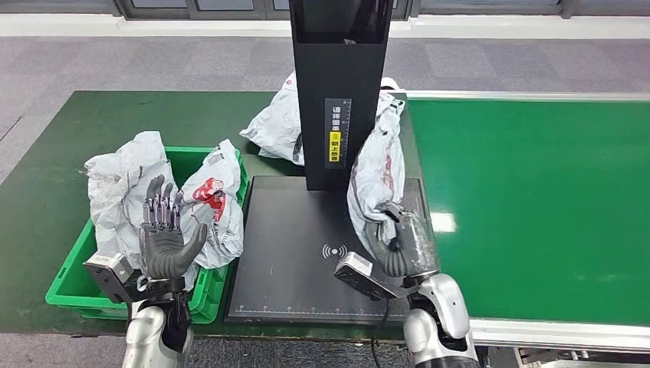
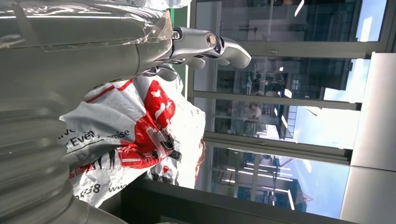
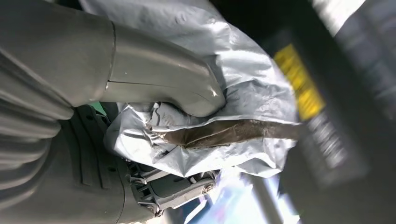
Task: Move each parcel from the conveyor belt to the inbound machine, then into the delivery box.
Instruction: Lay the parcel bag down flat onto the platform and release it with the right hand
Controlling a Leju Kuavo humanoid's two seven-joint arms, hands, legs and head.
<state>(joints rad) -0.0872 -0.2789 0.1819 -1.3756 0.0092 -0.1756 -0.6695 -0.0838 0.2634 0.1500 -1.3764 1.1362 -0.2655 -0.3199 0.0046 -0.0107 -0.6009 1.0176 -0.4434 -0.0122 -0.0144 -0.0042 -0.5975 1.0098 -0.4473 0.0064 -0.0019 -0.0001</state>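
Observation:
My right hand grips a grey plastic parcel by its lower end, holding it above the black scanning plate of the inbound machine, beside the black column. In the right wrist view the thumb presses into the crumpled parcel. My left hand is raised, fingers up and spread, empty, in front of the green delivery box. The box holds two grey parcels, one with red print, also seen close in the left wrist view as the printed parcel.
Another grey parcel lies on the dark green table behind the column. The bright green conveyor belt runs off to the right with a metal rail along its near edge. Windows stand beyond.

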